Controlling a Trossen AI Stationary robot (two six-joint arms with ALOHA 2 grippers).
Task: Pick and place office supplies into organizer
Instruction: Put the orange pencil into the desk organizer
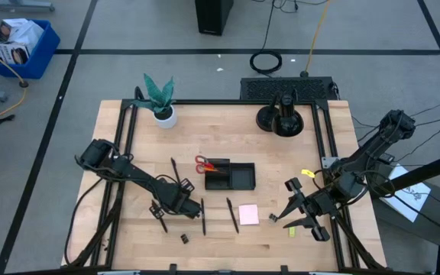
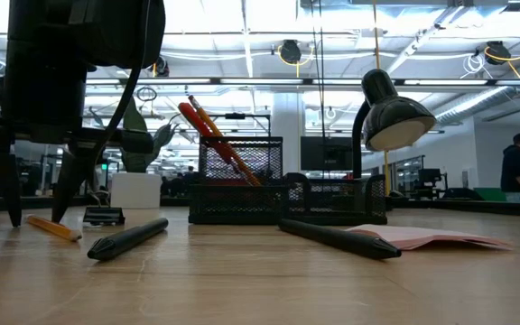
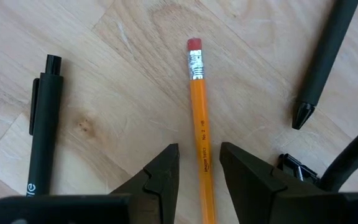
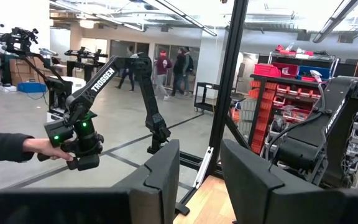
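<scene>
Robotics lab in an open industrial hall — not an office. Light wooden butcher-block desk [image 1: 228,237] in a black metal frame sits on grey concrete floor marked with black tape lines [image 1: 75,53]. Beyond it: more dark articulated robot arms [image 4: 114,81] on stands, one gripped by a person's hand [image 4: 39,148], racks of red parts bins [image 4: 278,78], exposed ceiling ducts and strip lights [image 2: 269,41], people standing around in the background [image 4: 173,68].
</scene>
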